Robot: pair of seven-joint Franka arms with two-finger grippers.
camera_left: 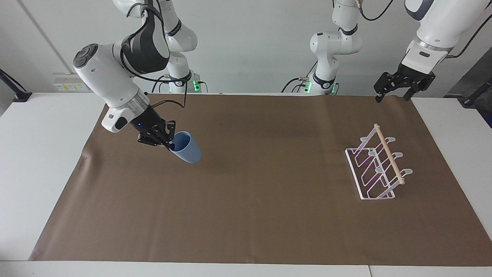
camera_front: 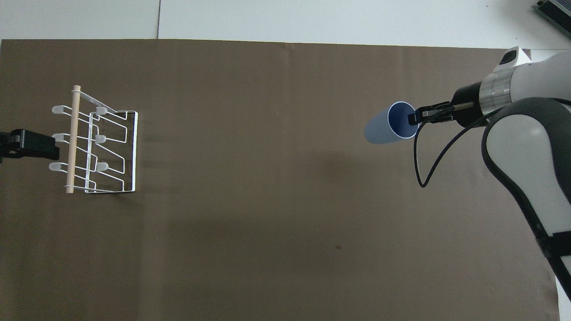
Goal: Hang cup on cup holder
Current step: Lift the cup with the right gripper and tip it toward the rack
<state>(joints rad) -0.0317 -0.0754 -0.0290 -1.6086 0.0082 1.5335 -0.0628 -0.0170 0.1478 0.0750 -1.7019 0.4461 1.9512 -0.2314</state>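
My left gripper [camera_left: 403,89] waits with its fingers spread, raised above the brown mat's [camera_left: 269,215] edge, by the rack [camera_left: 378,165] standing toward the left arm's end of the table. My right gripper [camera_left: 168,143] pinches the blue cup [camera_left: 186,152] by its rim, tilted and lifted over the mat, well apart from the rack.

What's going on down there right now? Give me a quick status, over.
Right gripper shut on cup rim, cup tilted in air. Left gripper open, waiting above holder. Nothing in the way.
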